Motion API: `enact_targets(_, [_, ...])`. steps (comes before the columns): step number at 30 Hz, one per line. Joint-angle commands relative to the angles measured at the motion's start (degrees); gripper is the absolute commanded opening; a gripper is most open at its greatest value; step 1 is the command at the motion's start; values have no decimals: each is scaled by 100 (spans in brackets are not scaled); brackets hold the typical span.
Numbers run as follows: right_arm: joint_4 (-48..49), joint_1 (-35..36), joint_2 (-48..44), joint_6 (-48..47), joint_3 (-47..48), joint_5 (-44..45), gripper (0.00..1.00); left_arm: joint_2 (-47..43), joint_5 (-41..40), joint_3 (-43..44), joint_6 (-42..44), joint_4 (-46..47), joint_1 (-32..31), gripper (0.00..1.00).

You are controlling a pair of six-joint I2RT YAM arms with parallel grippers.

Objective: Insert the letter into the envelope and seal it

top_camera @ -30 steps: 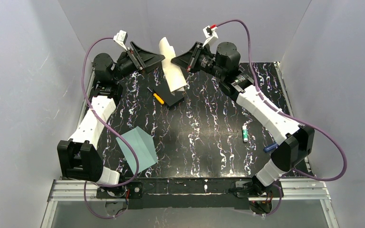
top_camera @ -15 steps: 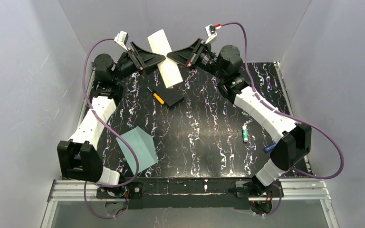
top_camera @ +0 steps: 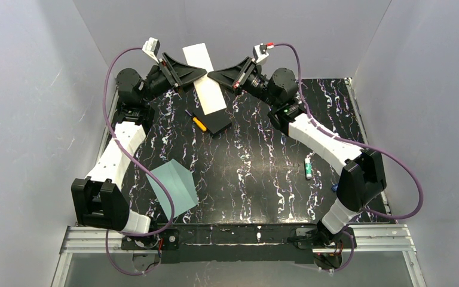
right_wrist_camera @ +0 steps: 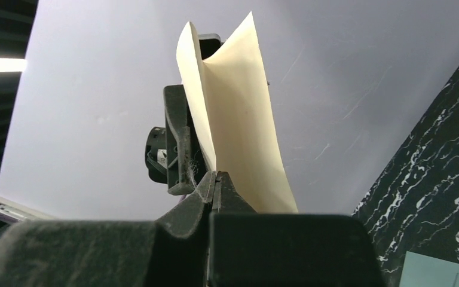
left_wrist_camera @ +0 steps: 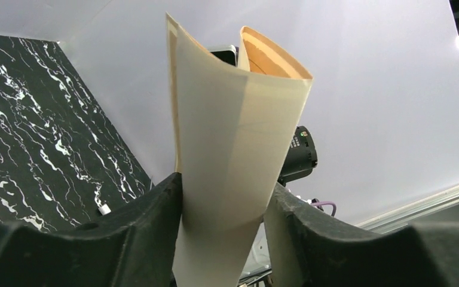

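The tan letter (top_camera: 203, 78) hangs in the air at the back of the table, curled into a loose fold. My right gripper (top_camera: 210, 75) is shut on one edge of it; in the right wrist view its jaws (right_wrist_camera: 215, 176) pinch the sheet (right_wrist_camera: 239, 113). My left gripper (top_camera: 205, 72) faces it from the left. In the left wrist view its fingers (left_wrist_camera: 224, 200) stand wide apart with the curled letter (left_wrist_camera: 233, 131) between them, brushing the left finger (left_wrist_camera: 155, 209). The teal envelope (top_camera: 173, 188) lies near the left arm's base, and shows in the right wrist view (right_wrist_camera: 439, 270).
A flat black pad (top_camera: 218, 124) and a yellow-handled screwdriver (top_camera: 198, 122) lie under the letter. A white and green marker (top_camera: 308, 168) and a blue object (top_camera: 334, 187) lie at the right. Grey walls stand close on three sides.
My right gripper has moved left and up with the letter, bringing it between my left gripper's fingers. The sheet has turned and straightened. The left arm has stayed in place.
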Motion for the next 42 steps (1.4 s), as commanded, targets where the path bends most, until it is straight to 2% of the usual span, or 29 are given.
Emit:
enact_targets(1, [616, -1, 49, 298, -68, 37, 1, -285, 91, 31, -66, 334, 14, 45])
enact_targets(8, [338, -31, 69, 164, 26, 268, 1, -277, 176, -71, -196, 334, 36, 36])
enact_targets(12, [337, -41, 263, 370, 265, 171, 1, -285, 325, -78, -138, 334, 64, 45])
enact_targets(16, [394, -41, 308, 571, 202, 124, 1, -231, 418, -66, -374, 334, 67, 44])
enact_targets(22, [135, -41, 258, 67, 174, 103, 1, -197, 493, -12, -542, 386, 67, 44])
enact_targets(26, [381, -41, 224, -378, 281, -48, 1, -239, 357, -220, -365, 387, 105, 62])
enact_targets(32, [-93, -41, 75, -1071, 551, -71, 1, -251, 229, -393, -264, 387, 172, 69])
enact_targets(35, [147, -41, 87, -859, 570, -148, 1, -175, 235, -366, -282, 387, 172, 61])
enact_targets(40, [606, -81, 108, -180, 482, -89, 1, -30, 331, -309, -435, 387, 172, 39])
enact_targets(42, [780, -98, 106, 49, 420, -28, 1, -17, 358, -274, -448, 387, 172, 35])
